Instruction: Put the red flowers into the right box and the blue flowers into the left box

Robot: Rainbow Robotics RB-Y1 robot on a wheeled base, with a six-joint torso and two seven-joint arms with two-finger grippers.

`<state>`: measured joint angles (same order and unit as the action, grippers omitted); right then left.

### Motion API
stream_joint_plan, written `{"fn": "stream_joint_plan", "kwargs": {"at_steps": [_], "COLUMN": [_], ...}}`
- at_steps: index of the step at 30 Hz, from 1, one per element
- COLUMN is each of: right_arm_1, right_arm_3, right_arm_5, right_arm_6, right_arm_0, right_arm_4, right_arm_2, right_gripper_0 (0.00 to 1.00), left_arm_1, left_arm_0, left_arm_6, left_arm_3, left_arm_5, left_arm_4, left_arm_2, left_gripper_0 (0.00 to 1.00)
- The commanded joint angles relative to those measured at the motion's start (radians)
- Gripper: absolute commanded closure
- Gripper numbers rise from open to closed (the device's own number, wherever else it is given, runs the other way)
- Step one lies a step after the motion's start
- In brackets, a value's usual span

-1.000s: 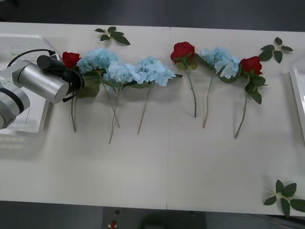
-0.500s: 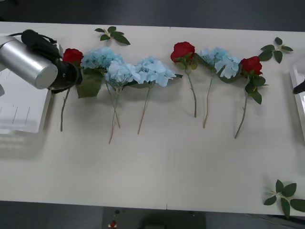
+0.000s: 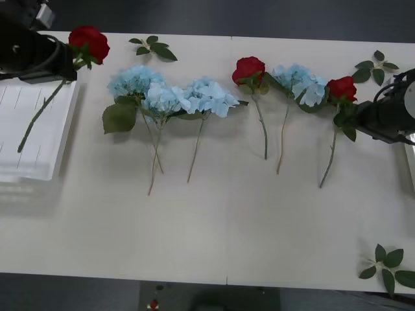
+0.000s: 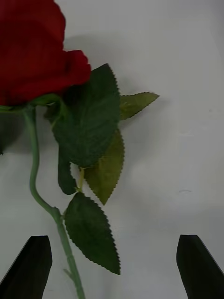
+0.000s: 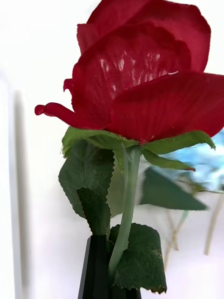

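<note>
Two claws busy right now — my left gripper point(image 5: 109, 266) is pinched tight on a red rose point(image 3: 89, 42), lifted over the left box point(image 3: 39, 139) with the stem dangling. My right gripper point(image 4: 114, 266) sits wide open around another red rose point(image 3: 341, 89) lying on the table point(image 3: 227, 220), near the blue flowers point(image 3: 299, 82)
</note>
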<state>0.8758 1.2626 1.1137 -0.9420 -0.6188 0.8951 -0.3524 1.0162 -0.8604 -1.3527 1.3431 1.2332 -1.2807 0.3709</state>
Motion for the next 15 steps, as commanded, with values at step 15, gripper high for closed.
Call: {"fn": "stream_joint_plan", "kwargs": {"at_steps": [15], "right_arm_1": [-0.135], "right_arm_3": [-0.055], "right_arm_5": [-0.051], "right_arm_6": [0.028], "right_arm_0": [-0.022], "right_arm_4": [-0.062], "right_arm_2": [0.000], "right_gripper_0": [0.22], "left_arm_1": [-0.209], "left_arm_0": [0.288], "left_arm_6": [-0.970], "left_arm_3": [0.050], "left_arm_5": [-0.061], "left_arm_4": [-0.796], "left_arm_2": [-0.244], "left_gripper_0": [1.00]}}
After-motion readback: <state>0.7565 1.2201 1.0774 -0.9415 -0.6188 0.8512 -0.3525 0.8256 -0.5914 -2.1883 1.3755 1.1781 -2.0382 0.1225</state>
